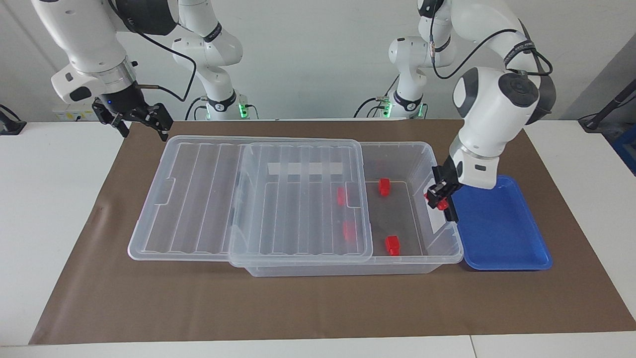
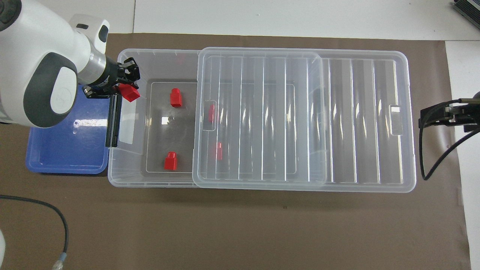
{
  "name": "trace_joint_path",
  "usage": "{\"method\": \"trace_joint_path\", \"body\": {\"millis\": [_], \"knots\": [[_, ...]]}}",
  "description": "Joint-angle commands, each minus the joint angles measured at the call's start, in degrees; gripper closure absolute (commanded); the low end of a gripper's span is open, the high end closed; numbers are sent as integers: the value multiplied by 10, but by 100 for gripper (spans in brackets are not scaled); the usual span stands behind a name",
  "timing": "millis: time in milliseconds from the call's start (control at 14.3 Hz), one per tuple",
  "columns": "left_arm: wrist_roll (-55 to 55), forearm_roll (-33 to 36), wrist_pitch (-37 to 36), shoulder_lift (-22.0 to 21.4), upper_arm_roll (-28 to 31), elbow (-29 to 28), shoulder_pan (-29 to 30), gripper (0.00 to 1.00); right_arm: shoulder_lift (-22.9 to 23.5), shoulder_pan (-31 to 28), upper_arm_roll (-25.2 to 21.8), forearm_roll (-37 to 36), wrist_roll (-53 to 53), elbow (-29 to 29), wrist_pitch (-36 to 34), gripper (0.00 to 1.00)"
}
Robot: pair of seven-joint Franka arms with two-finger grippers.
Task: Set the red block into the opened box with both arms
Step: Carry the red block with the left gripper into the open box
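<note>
My left gripper (image 1: pixel 438 195) (image 2: pixel 125 87) is shut on a small red block (image 1: pixel 437 200) (image 2: pixel 129 93) and hangs over the clear box's (image 1: pixel 397 146) (image 2: pixel 157 52) end wall, by the black clip handle (image 1: pixel 445 194) (image 2: pixel 113 120). The ribbed lid (image 1: pixel 198 199) (image 2: pixel 356 112) is slid toward the right arm's end, leaving the handle end of the box uncovered. Several red blocks lie inside: two in the uncovered part (image 1: pixel 384 186) (image 1: pixel 392 244), others under the lid's edge (image 1: pixel 341 195). My right gripper (image 1: pixel 144 134) (image 2: pixel 423 118) waits open, raised over the mat just off the lid's outer end.
A shallow blue tray (image 1: pixel 502 233) (image 2: pixel 63 150) lies against the box's handle end with nothing in it. A brown mat (image 1: pixel 318 303) covers the table under everything. A black cable (image 2: pixel 56 213) fixed to the left arm hangs above the mat.
</note>
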Motion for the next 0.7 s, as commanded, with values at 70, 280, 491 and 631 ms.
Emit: {"method": "trace_joint_path", "body": {"millis": [70, 280, 491, 631], "knots": [[-8, -2, 68, -5, 9, -51, -8, 100, -12, -6, 2, 37, 6, -8, -6, 0], [-11, 33, 162, -27, 9, -158, -36, 100, -12, -2, 2, 56, 8, -2, -4, 0], [-10, 55, 195, -20, 9, -191, -48, 100, -13, -2, 2, 46, 5, -2, -3, 0], [0, 81, 215, -23, 9, -225, -49, 100, -13, -2, 2, 46, 5, -5, -4, 0]]}}
